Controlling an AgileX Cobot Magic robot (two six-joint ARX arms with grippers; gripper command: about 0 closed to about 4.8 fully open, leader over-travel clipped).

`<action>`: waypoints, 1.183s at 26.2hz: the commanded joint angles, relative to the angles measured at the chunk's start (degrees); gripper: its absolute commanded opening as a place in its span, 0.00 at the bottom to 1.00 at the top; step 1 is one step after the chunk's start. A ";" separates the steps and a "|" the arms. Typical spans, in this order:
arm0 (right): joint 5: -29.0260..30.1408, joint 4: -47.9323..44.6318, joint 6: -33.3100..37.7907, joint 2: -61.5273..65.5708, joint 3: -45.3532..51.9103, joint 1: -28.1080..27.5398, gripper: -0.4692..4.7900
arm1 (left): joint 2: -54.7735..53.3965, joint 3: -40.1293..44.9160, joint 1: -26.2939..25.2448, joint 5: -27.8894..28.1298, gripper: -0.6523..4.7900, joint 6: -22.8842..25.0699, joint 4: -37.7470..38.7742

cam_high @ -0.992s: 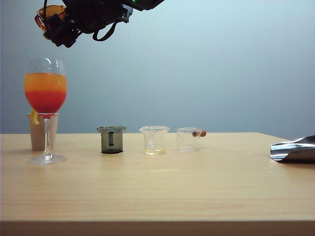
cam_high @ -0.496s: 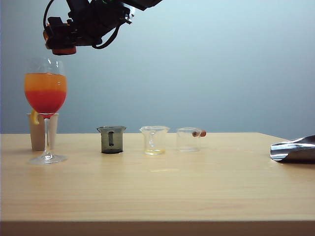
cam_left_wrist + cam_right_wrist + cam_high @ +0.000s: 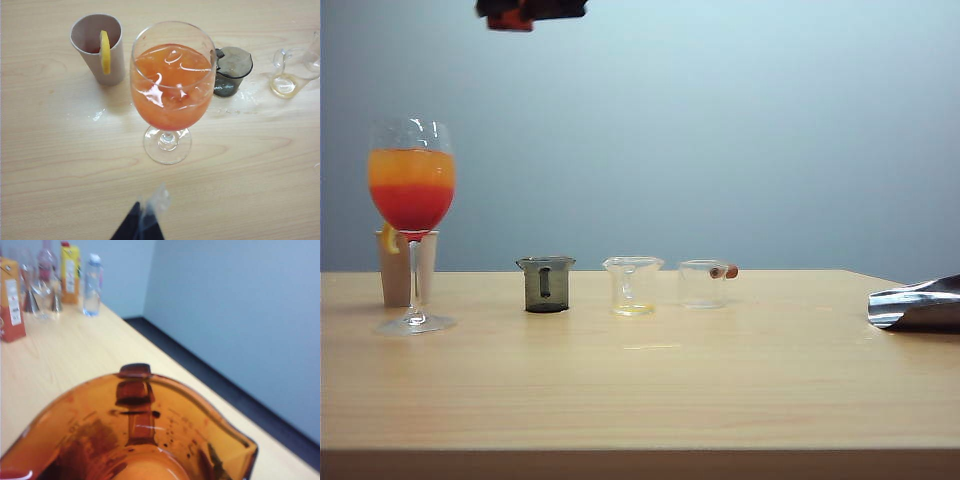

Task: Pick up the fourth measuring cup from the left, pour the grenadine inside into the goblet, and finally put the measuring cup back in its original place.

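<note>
Table [image 3: 650, 380]: light wood-grain surface, smooth, with a faint sheen. Goblet [image 3: 412, 220]: clear, glossy glass. Fourth measuring cup [image 3: 135, 440]: translucent amber-red plastic, glossy, with dark residue streaks inside. Smoky grey cup [image 3: 546, 284]: translucent and tinted. 2 clear cups [image 3: 633, 286] [image 3: 704, 283]: transparent, glossy. Beige cup [image 3: 97, 47]: matt, paper-like. Object at right edge of exterior view [image 3: 918, 305]: polished, mirror-like metal.

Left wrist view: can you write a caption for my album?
Goblet full of orange-red drink, standing on the wooden table between a paper cup with a lemon slice and a smoky grey measuring cup.
</note>
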State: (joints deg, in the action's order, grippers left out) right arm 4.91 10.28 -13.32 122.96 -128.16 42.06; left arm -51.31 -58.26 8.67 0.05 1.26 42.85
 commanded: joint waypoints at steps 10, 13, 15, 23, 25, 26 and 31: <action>3.41 13.92 3.89 -11.21 5.42 -6.43 0.30 | 0.17 -0.20 -0.11 -0.09 0.12 -0.22 -0.50; 3.76 12.87 3.91 -16.04 12.50 -8.35 0.30 | 0.17 -0.20 -0.11 -0.07 0.12 -0.20 -0.50; 3.76 11.67 3.91 -19.06 17.64 -9.42 0.30 | 0.17 -0.20 -0.11 -0.09 0.12 -0.22 -0.50; 2.38 -2.01 8.31 -31.82 43.54 -13.73 0.30 | 0.17 -0.20 -0.11 -0.07 0.12 -0.20 -0.52; 0.20 -6.93 10.36 -34.47 50.21 -14.32 0.30 | 0.17 -0.20 -0.09 -0.09 0.12 -0.22 -0.48; -1.25 -10.47 11.65 -35.95 54.55 -14.67 0.30 | 0.17 -0.20 -0.09 -0.09 0.12 -0.22 -0.50; -9.38 -24.33 17.22 -40.76 72.78 -14.69 0.30 | 0.17 -0.20 -0.11 -0.09 0.12 -0.22 -0.52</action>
State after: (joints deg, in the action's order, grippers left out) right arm -1.02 -6.96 0.36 83.55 -58.76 27.27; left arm -51.29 -58.26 8.69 0.05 1.26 42.85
